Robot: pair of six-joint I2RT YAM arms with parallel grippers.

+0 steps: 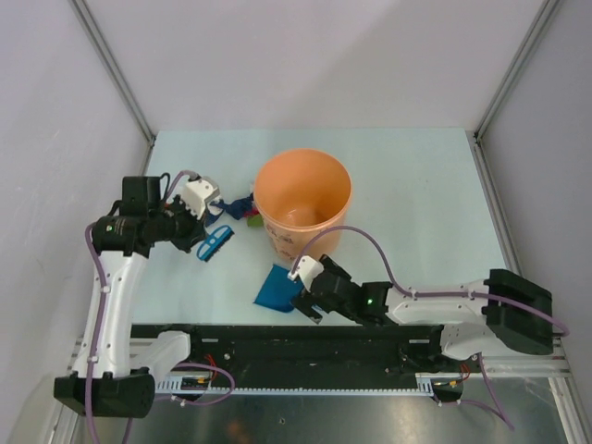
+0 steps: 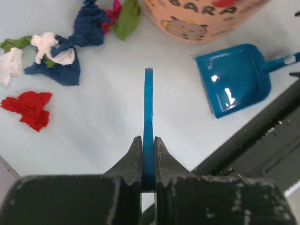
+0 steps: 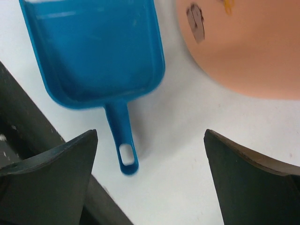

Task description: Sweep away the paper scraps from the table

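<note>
The paper scraps (image 2: 61, 47) lie in a loose heap on the pale table (image 1: 416, 185), left of an orange bucket; red, white, dark blue, green and magenta bits show, and in the top view they (image 1: 242, 209) are partly hidden. My left gripper (image 2: 148, 143) is shut on a blue brush (image 2: 148, 108), held edge-on just short of the scraps; it also shows in the top view (image 1: 215, 242). My right gripper (image 3: 150, 140) is open over the handle of the blue dustpan (image 3: 93, 51), which lies flat on the table (image 1: 276, 289).
An orange bucket (image 1: 302, 201) stands mid-table, right of the scraps and just beyond the dustpan. The black front rail (image 1: 305, 342) runs along the near edge. Grey walls and metal rails (image 1: 111, 65) close in the sides.
</note>
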